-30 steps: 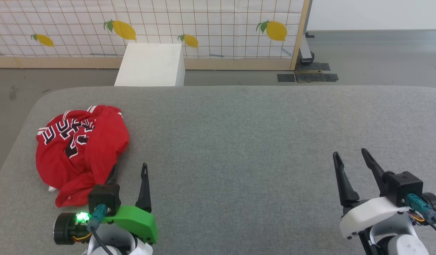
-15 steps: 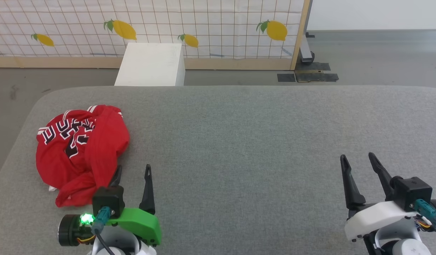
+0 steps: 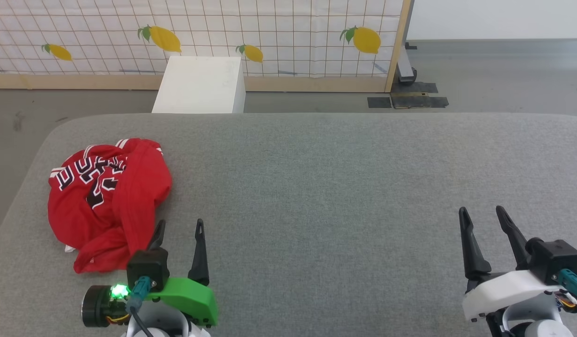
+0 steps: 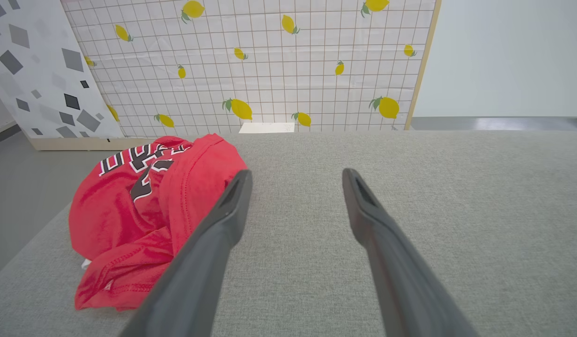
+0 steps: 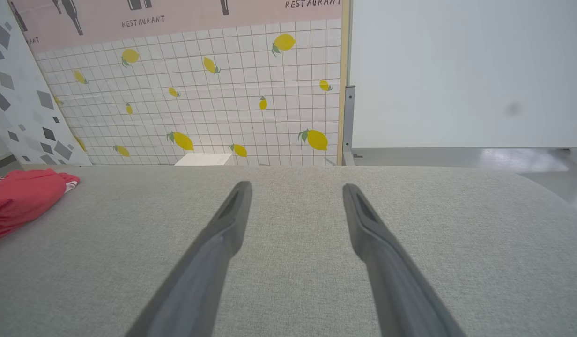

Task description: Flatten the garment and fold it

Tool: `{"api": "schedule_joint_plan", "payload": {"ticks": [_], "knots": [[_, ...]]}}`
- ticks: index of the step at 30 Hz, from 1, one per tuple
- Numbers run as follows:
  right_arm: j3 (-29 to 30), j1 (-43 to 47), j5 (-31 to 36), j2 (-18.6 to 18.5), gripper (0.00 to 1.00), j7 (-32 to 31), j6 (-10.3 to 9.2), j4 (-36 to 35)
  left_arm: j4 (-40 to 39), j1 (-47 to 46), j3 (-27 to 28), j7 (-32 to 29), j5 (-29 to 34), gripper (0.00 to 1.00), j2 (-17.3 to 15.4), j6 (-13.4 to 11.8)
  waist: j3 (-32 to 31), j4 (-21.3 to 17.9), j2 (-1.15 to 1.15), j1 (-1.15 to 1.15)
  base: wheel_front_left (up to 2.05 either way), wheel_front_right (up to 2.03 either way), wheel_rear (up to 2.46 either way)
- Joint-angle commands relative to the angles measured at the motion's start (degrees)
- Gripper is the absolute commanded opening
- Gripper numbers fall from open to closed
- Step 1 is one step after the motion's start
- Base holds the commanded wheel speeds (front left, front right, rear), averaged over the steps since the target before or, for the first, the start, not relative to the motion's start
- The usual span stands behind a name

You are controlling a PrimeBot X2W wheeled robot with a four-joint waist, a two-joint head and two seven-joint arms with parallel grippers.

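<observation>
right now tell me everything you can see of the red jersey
The garment is a red jersey of thin knit cloth, crumpled into a rounded heap, not flattened. Black white-edged lettering shows on its upper folds, red-white striped trim at the far edge. It lies on the grey padded surface at the robot's left; the open left gripper is close beside it, contact unclear.

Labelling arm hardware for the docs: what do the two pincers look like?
Left pincer: two long dark tapered fingers, green cover, black block with a teal plug and dark cable, lit green light. Right pincer: same fingers, white cover, black block, teal plug, orange and yellow wires.
</observation>
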State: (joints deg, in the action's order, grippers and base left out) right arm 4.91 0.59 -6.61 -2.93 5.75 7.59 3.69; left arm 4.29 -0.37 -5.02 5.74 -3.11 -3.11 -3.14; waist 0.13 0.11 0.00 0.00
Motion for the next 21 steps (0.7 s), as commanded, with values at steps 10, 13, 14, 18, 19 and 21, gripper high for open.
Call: {"api": "schedule_joint_plan", "payload": {"ticks": [10,13,14,18,19,21], "knots": [[1.39,1.59,-1.38,0.03,1.0,2.06,-0.05,0.86,1.18,0.35,-1.31,2.11,-1.49,1.0,0.12,-1.18,0.08,0.64,0.0,0.0,0.0,0.0,0.0],[1.78,1.75,-1.5,0.03,1.0,2.42,-0.05,0.86,1.38,0.22,-1.38,2.47,-1.7,1.0,0.13,-1.53,0.14,1.51,0.0,0.0,0.0,0.0,0.0],[1.88,1.8,-1.49,0.03,1.0,2.53,-0.05,0.81,1.44,0.15,-1.39,2.57,-1.72,1.0,0.13,-1.58,0.17,1.91,0.0,0.0,0.0,0.0,0.0],[2.19,2.17,-1.66,0.03,1.0,3.0,-0.06,0.79,1.64,0.01,-1.29,3.04,-1.81,1.0,0.14,-1.91,0.13,4.26,0.0,0.0,0.0,0.0,0.0],[2.18,2.28,-1.67,0.03,1.0,3.13,-0.06,0.79,1.66,0.09,-1.19,3.18,-1.84,1.0,0.14,-2.05,0.13,5.0,0.0,0.0,0.0,0.0,0.0],[2.22,2.47,-1.78,0.03,1.0,3.37,-0.06,0.8,1.69,0.26,-1.01,3.41,-1.91,1.0,0.12,-2.25,0.17,6.48,0.0,0.0,0.0,0.0,0.0]]}}
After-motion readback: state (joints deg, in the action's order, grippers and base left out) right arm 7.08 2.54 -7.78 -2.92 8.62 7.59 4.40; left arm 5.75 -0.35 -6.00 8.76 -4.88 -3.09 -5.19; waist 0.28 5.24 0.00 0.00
